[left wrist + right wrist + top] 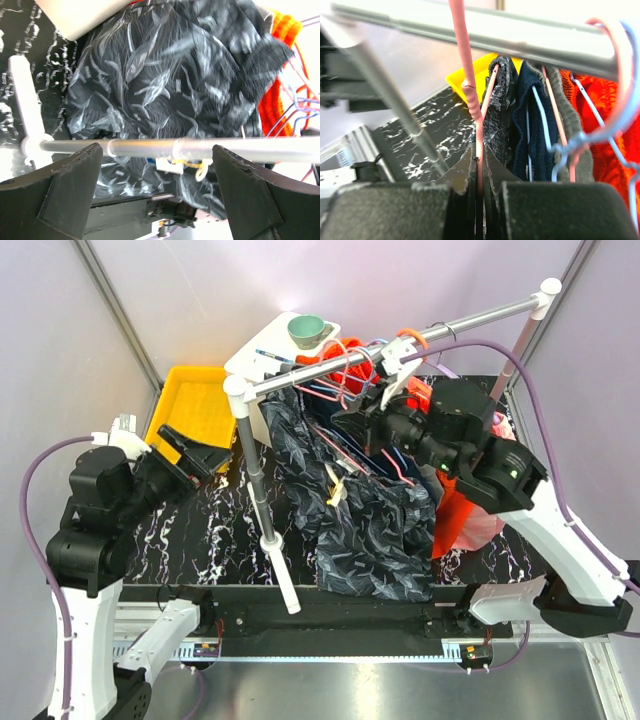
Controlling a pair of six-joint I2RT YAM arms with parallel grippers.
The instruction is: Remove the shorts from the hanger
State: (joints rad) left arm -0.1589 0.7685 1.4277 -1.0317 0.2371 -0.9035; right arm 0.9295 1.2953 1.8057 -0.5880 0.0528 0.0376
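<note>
Pincers number two. The right pincer (479,156) is clamped together on the thin pink wire of the hanger (468,75), just under its twisted neck. The left pincer (156,150) stands wide apart with nothing between its fingers (65,185).

One pair of shorts (370,520) shows, dark with pale leaf shapes. Its top edge hangs just beside the right pincer's tips (495,115), and the rest falls away beneath that pincer and spreads over the table toward the arm bases. Seen from the left pincer, the same cloth (165,85) fills the space beyond the one silver rail (250,150), which crosses between the open fingers.

Past the shorts from the right pincer hang one navy garment (532,125) and one bright orange garment (605,100). A light blue wire hanger (600,135) and more pink wire show there too; how many pink hangers in all I cannot tell.

The table (180,540) is black with white marbling, and pale plain walls close it in on three sides.

One yellow tray (195,390) lies just behind the left pincer (195,450). One teal cup (306,330) stands on a white block (260,355) beyond the rail (400,340). The rail's white near post (262,500) rises between the two pincers, and the crowded hooks sit close around the right pincer (345,422).
</note>
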